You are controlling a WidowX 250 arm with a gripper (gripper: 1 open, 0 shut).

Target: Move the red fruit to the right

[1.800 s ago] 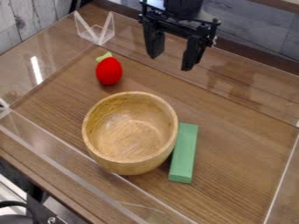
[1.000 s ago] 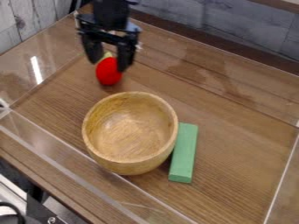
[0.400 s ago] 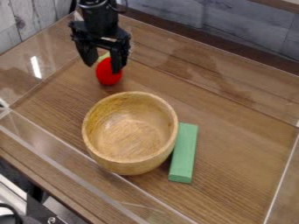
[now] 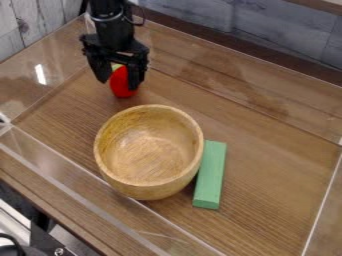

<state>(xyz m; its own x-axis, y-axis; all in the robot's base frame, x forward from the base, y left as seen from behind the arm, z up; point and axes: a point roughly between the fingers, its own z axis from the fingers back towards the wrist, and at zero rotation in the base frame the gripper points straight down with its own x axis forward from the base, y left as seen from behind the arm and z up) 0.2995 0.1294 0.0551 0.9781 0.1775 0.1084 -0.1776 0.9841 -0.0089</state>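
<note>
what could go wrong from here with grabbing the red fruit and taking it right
1. The end effector is open around the red fruit; the rounded fruit may roll or squirt out as the fingers close.
2. The wooden bowl sits close by in front of the fruit, so a low carry might clip its rim.

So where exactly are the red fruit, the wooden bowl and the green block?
red fruit point(image 4: 123, 84): camera view, lower red body.
wooden bowl point(image 4: 147, 190): camera view, front outer wall.
green block point(image 4: 211, 175): camera view, middle of top face.
</note>
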